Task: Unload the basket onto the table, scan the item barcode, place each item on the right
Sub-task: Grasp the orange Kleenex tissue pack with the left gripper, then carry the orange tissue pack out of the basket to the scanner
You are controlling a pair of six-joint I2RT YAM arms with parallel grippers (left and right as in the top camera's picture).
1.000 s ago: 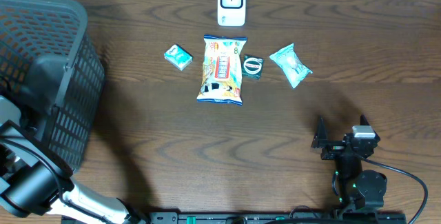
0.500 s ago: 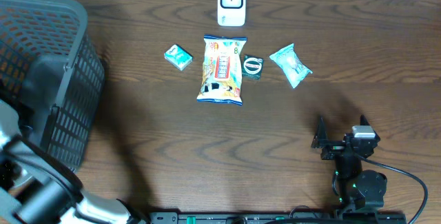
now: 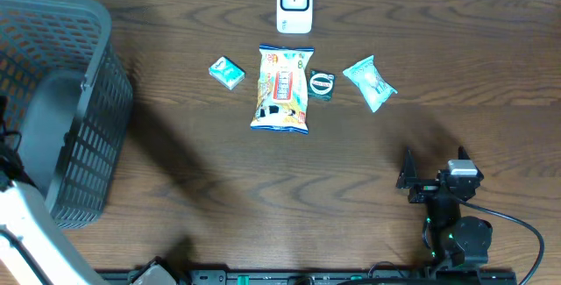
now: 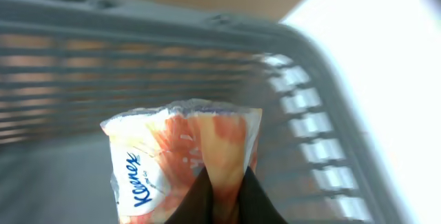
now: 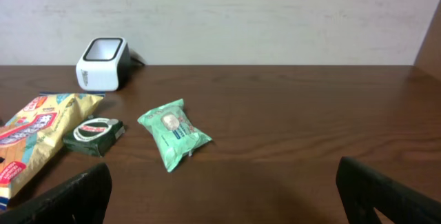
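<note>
four items [image 3: 282, 88], dark wooden table [image 3: 263, 188], white wall [image 5: 275, 10]

We are seeing open table [image 3: 263, 197] between the right gripper [image 3: 435, 155] and packets [image 3: 282, 88]; free space is surrounding the tissue pack [image 4: 172, 148] in the left gripper [image 4: 219, 198].

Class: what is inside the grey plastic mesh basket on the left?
Nothing in view; the left gripper is up high, shut on an orange-and-white Kleenex tissue pack, seen against the grey plastic mesh basket's slatted wall. The pack hides the floor beneath it; overhead, the pack is not visible.
</note>
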